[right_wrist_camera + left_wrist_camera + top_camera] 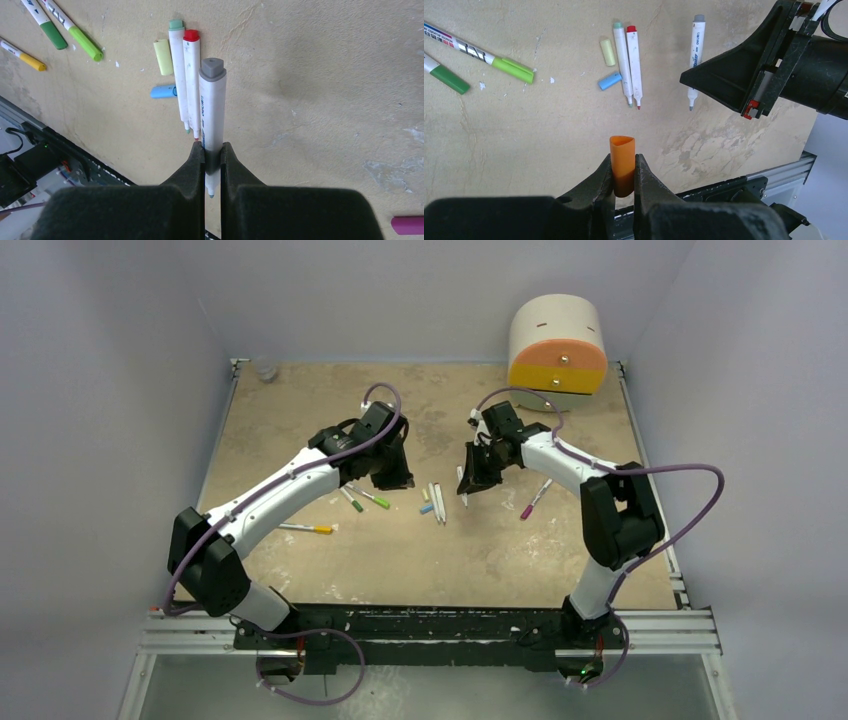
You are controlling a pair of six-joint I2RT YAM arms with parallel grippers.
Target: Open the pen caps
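Observation:
My left gripper [624, 167] is shut on an orange pen cap [622, 152], which stands upright between the jaws above the table. My right gripper [213, 150] is shut on a white pen [212, 105] with a grey end; its tip is bare and sticks out below the jaws. The two grippers [392, 478] [468, 485] hang close together over the middle of the table. Below them lie a loose yellow cap [608, 52], a loose blue cap [610, 80] and two uncapped pens [623, 62] [634, 62] side by side.
Two green-capped pens [352, 500] [375, 498] and a yellow-capped pen [307, 529] lie to the left. A magenta-capped pen [535, 499] lies to the right. The round cream-and-orange drawer unit [557, 343] stands at the back right corner.

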